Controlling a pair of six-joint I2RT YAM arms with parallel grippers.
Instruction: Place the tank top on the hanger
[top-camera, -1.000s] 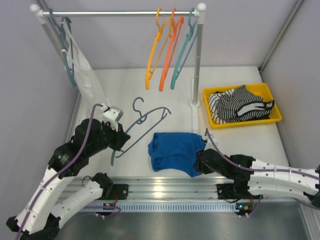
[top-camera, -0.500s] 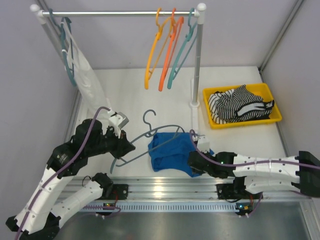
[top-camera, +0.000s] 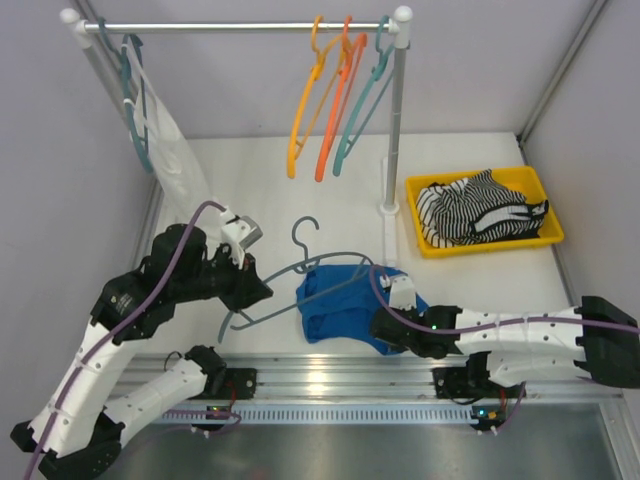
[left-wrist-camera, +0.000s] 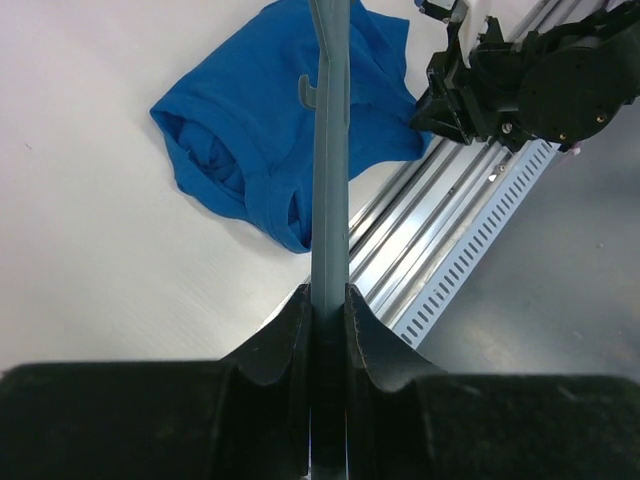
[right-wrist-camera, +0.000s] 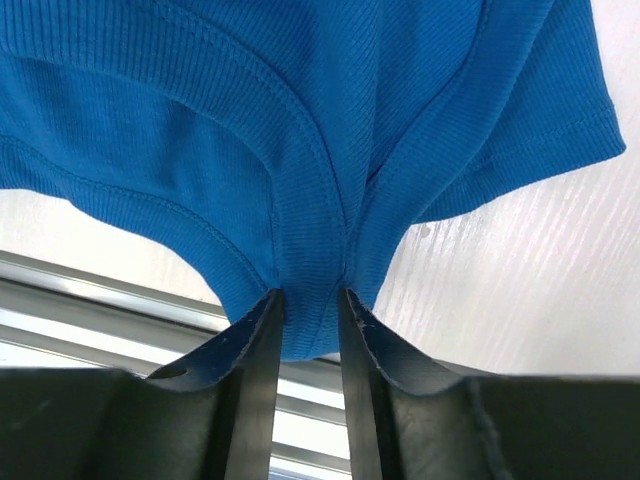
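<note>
The royal-blue tank top (top-camera: 345, 300) lies crumpled on the white table between the two arms. My left gripper (top-camera: 258, 290) is shut on the thin slate-teal hanger (top-camera: 272, 308), whose far arm reaches over the top's left part, hook pointing away from me. In the left wrist view the hanger (left-wrist-camera: 329, 200) runs straight out from between the jaws (left-wrist-camera: 329, 300) across the blue fabric (left-wrist-camera: 260, 130). My right gripper (top-camera: 385, 335) sits at the top's near edge. In the right wrist view its jaws (right-wrist-camera: 312, 300) are closing on a strap of the tank top (right-wrist-camera: 300, 120).
A yellow tray (top-camera: 415, 190) at the right holds a striped garment (top-camera: 480, 210). The clothes rack's post (top-camera: 393, 120) stands behind the top, with orange hangers (top-camera: 320, 110) and a teal one (top-camera: 355, 120) on its bar. A white garment (top-camera: 170, 150) hangs at the left.
My left arm has swung the hanger to the right until it overlaps the tank top. My right gripper came down at the top's near edge and narrowed onto a strap.
</note>
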